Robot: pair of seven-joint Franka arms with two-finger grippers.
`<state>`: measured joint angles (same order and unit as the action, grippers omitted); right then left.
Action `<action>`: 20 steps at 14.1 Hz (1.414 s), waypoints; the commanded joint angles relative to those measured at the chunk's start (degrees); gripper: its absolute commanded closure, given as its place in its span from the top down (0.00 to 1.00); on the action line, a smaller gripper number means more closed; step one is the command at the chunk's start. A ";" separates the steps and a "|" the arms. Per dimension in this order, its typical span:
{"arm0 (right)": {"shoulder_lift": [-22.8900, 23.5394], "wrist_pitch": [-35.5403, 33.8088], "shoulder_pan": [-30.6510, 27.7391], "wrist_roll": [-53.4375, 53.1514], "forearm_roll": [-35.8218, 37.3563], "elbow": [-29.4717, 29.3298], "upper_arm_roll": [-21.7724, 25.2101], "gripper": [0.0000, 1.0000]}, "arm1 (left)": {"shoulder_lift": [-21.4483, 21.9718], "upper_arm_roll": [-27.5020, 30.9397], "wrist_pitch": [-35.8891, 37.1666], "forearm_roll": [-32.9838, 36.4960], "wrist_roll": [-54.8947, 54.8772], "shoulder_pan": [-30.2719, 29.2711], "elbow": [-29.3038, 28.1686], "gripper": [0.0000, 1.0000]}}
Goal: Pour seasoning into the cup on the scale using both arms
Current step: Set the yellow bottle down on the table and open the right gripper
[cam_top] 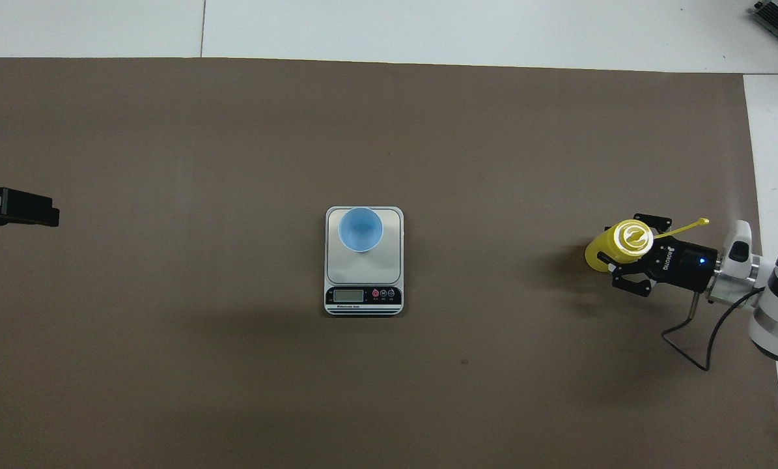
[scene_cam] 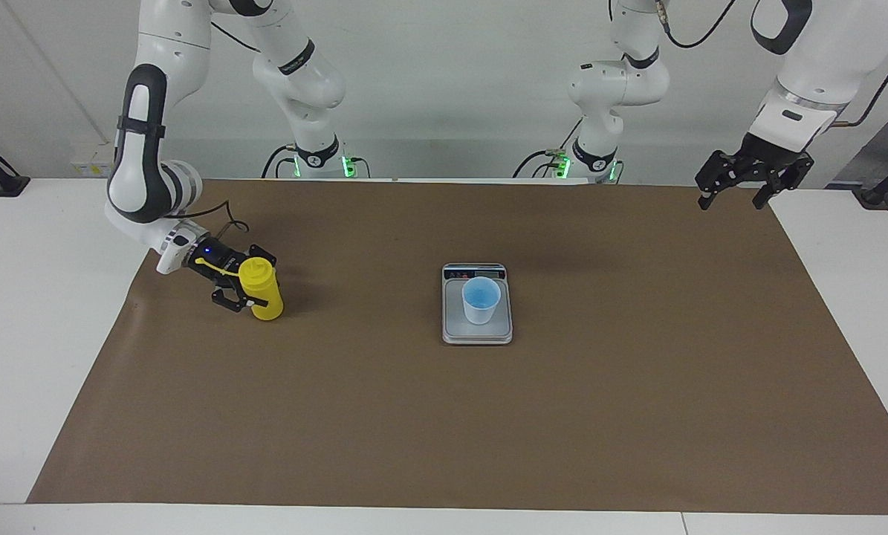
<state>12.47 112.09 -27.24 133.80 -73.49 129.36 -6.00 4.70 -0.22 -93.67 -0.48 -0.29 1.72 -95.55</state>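
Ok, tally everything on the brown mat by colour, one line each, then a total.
Yellow: 1, the squeeze bottle, at the right gripper
Light blue: 1, the cup, on the scale
Silver-grey: 1, the scale
Total: 3

Lettering on the right gripper (cam_top: 625,270) body, print on the scale (cam_top: 363,260) panel, neither legible

Premises are a robotics laboratory, not a domestic or commercial setting. Two white jointed arms (scene_cam: 154,148) are mounted at one edge of a white table (scene_cam: 35,312), green indicator lights at their bases. A brown mat (scene_cam: 488,416) covers the work surface. Black cables (scene_cam: 681,30) run along the arms. A plain pale wall (scene_cam: 451,96) backs the station.
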 commanded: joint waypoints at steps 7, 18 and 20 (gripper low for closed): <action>-2.97 -0.56 -2.38 0.68 15.00 -0.42 0.46 1.00 | 1.81 -0.22 -0.54 -0.67 0.46 -0.57 -2.01 1.00; -7.63 4.54 -2.11 -6.69 49.41 -10.61 0.99 1.00 | 1.81 -0.22 -0.54 -0.75 0.38 -0.57 -2.01 1.00; -8.25 4.36 -1.76 -9.50 52.12 -12.89 0.99 1.00 | 1.81 -0.22 -0.54 -0.75 0.46 -0.57 -2.01 1.00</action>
<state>5.29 116.81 -29.03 128.12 -24.53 118.33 -4.62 4.70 -0.22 -93.67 -0.48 -0.27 1.72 -95.56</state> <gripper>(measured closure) 0.000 0.000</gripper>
